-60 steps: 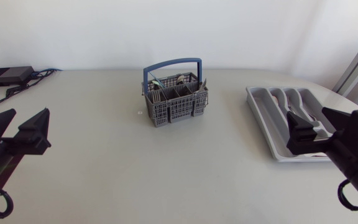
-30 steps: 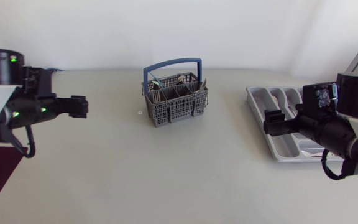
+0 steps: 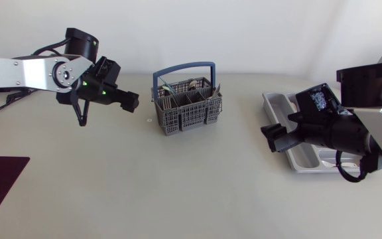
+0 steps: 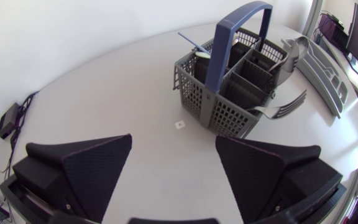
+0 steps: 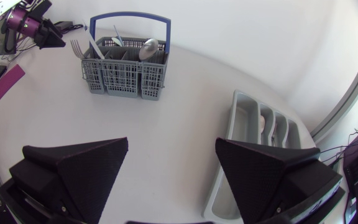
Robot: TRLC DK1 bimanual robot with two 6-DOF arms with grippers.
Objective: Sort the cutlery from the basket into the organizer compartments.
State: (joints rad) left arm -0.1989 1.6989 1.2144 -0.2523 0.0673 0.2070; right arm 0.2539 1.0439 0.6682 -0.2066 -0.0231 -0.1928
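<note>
left gripper [image 3: 132, 104] spread, empty, near basket [image 3: 186, 109] at table's [image 3: 178, 189] far edge; right gripper [image 3: 270, 137] likewise, by organizer [image 3: 278, 106] | we'd pinch one fork [image 4: 288, 104] handle; lift straight

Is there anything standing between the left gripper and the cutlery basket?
Nothing visible does. Between the open left gripper and the basket there is only bare table, with one small flat white marker lying on it, too low to block the way.

— What sort of place is this?
— A robotics lab, it seems: a left arm [image 3: 25, 72] and a right arm [image 3: 377, 126] hang over a plain pale worktop [image 3: 178, 179], and a small black box [image 4: 8, 122] with cables [image 4: 22, 104] sits at its far left.
</note>
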